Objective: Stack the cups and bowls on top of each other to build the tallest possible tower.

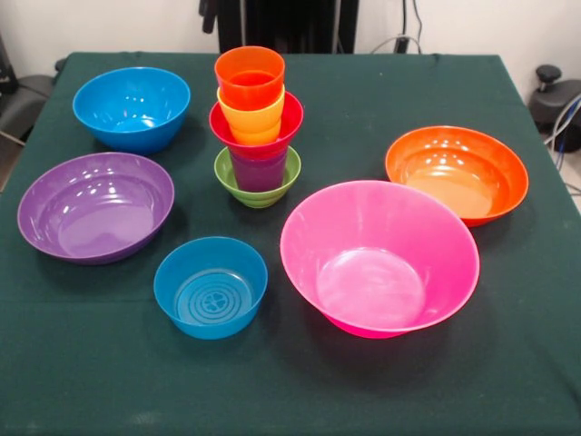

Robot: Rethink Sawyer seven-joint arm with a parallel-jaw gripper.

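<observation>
The tower [255, 127] shows among separate bowls, standing untouched.

My body, seen only as a black mass at the top edge

All that shows of me is my pedestal [281, 23], a broad, upright block of flat black with straight vertical sides, cut off by the top of the picture and hidden below by the far edge of the bench [363, 82]. Thin paler vertical lines run down its face, splitting it into panels. On the picture's left a narrower black piece [208, 14] with a rounded lower end hangs just beside it; I cannot tell which part of me that is. My red does not show, and any screws or markings are too dark to make out.
</observation>
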